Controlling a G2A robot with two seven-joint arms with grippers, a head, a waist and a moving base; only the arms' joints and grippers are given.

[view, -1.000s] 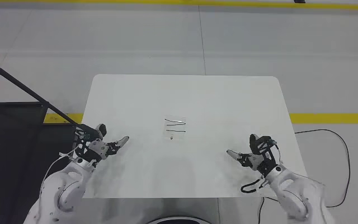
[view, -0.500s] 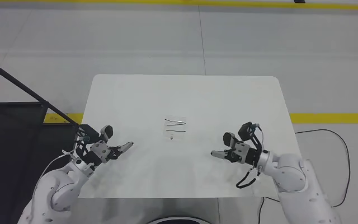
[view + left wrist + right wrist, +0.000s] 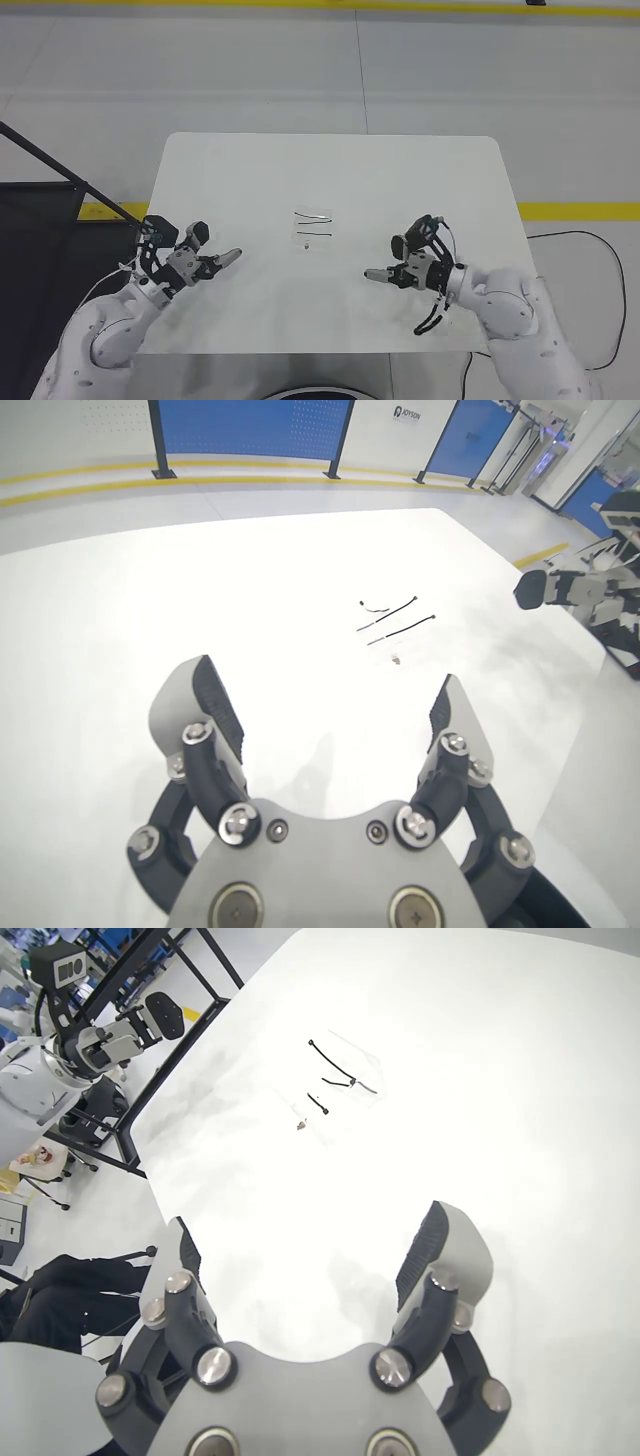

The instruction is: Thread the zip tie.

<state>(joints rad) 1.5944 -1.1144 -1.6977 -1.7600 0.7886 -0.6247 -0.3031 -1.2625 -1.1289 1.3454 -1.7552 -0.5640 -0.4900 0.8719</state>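
Zip ties: three thin black strips lie flat and roughly parallel, close together but apart, near the middle of the white surface. They seem to rest on a piece of clear film, whose edges are faint.
Speck: a tiny loose bit lies just beside the nearest tie, on the robot's side. What it is cannot be told.
Left hand: released and empty, fingers spread wide, high over the near part of the surface, well apart from the ties.
Right hand: also released and empty, fingers spread, on the other side of the ties and somewhat closer to them.
Step in hand: judged as the approach to a first pick-up, since nothing is grasped or threaded yet.
Doing it well: each strip is thin and lies flat, so the fingers should probably come down astride one tie, across its length, and close low against the surface.
Grip choice: taking one tie near its head and leaving the tail for the other hand would likely make threading easier.
Risk: the film may slide or lift with the tie, and a neighbouring tie could be caught too.
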